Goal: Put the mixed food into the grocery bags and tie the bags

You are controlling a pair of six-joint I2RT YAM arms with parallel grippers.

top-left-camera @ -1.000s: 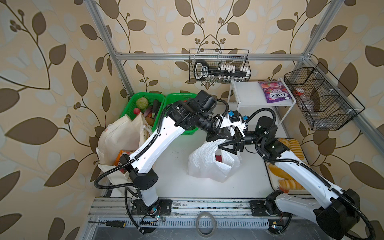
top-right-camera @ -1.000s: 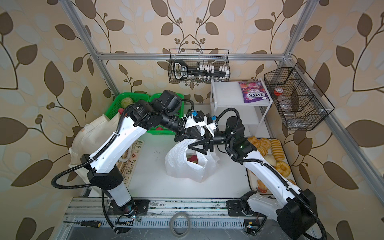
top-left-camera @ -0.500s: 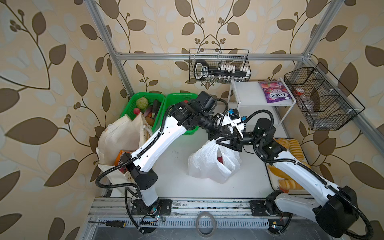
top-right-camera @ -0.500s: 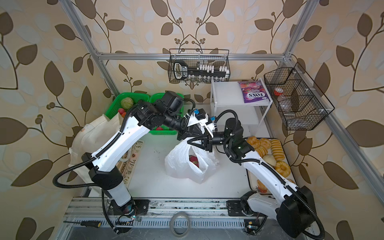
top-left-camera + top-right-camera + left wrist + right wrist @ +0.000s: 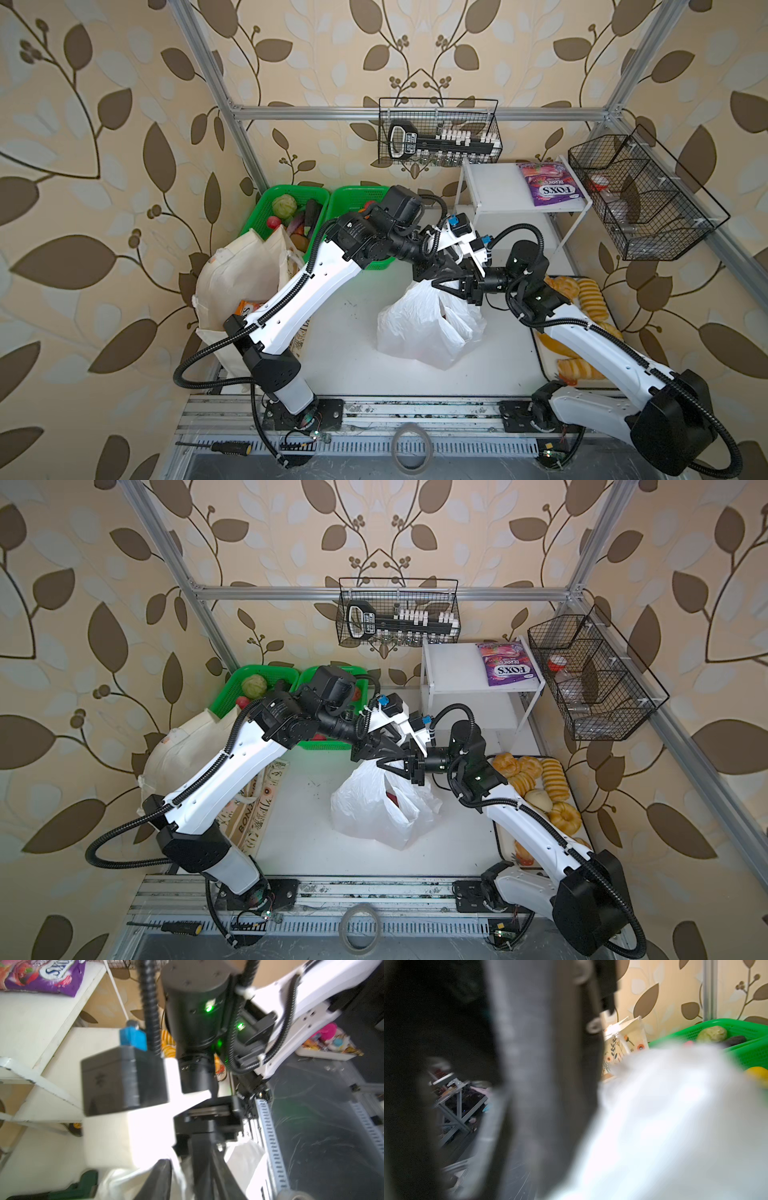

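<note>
Crinkly white plastic bag (image 5: pixel 415 332) peaks, pinched by the right tool (image 5: pixel 436 284).

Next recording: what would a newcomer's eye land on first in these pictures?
At the centre, the left gripper and right gripper meet nose to nose at the gathered top of the white plastic bag, the right jaws shut on it. Then the purple FOX'S packet lying alone on the white shelf at the back right, and the cream cloth tote slumped at the left edge.
</note>
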